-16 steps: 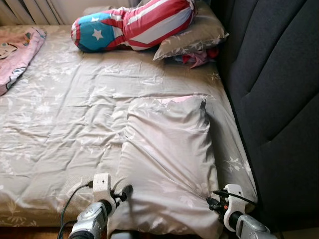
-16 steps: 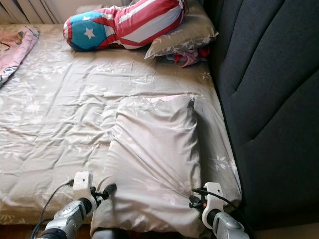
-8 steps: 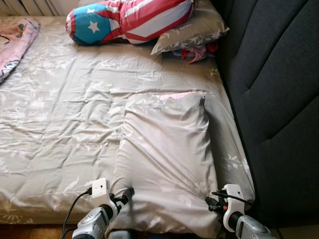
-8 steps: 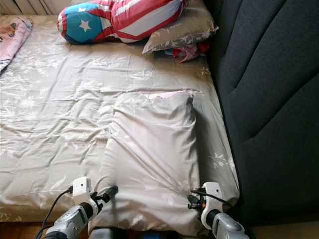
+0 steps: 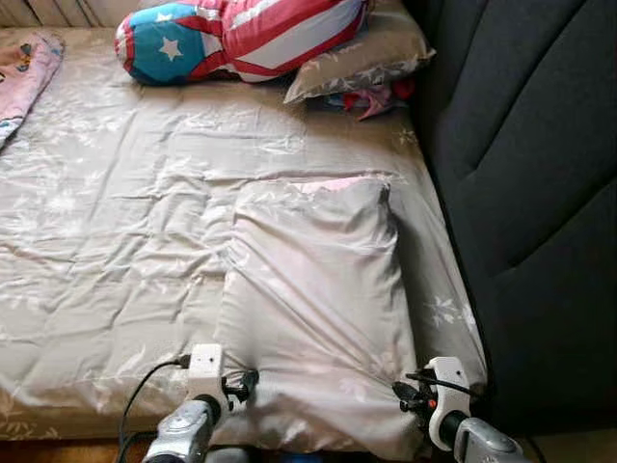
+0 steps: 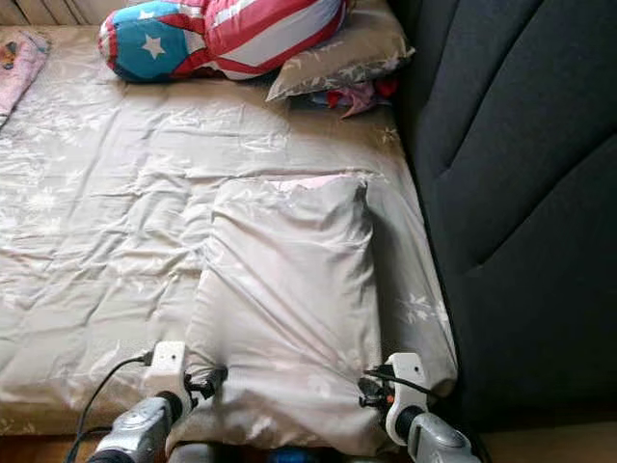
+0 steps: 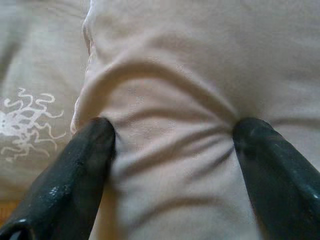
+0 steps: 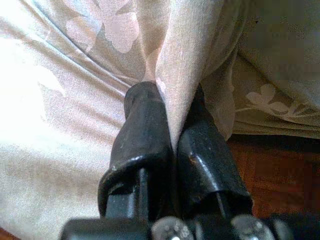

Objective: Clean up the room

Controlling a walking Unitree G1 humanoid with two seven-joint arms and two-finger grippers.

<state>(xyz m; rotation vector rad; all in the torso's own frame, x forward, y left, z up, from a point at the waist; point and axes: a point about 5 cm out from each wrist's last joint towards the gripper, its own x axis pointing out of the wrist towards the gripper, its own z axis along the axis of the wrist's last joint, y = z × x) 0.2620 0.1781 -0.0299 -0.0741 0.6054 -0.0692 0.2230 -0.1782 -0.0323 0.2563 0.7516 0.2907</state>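
Pillow point(image 5: 313, 309) in a grey floral case lies flat on the bed point(image 5: 106, 222), its long side running along the dark upholstered headboard point(image 5: 521, 193), which we take as our landmark. We see our right gripper point(image 8: 172, 107) at the pillow's near corner closest to the headboard, its jaws closed tight on a pinched fold of the pillowcase. Our left gripper point(image 7: 172, 145) sits at the pillow's other near corner, farther from the headboard; its jaws stand wide apart, both fingertips point(image 7: 95, 140) pressing into the fabric with a bulge of pillow between them. At the far end of the bed, a second grey pillow point(image 5: 362, 58) rests against the headboard, with a stars-and-stripes cushion point(image 5: 241, 34) lying partly on it and extending away from the headboard. Something red point(image 5: 371, 96) peeks out from under that second pillow. A pink blanket point(image 5: 24, 72) lies at the bed's edge farthest from the headboard.
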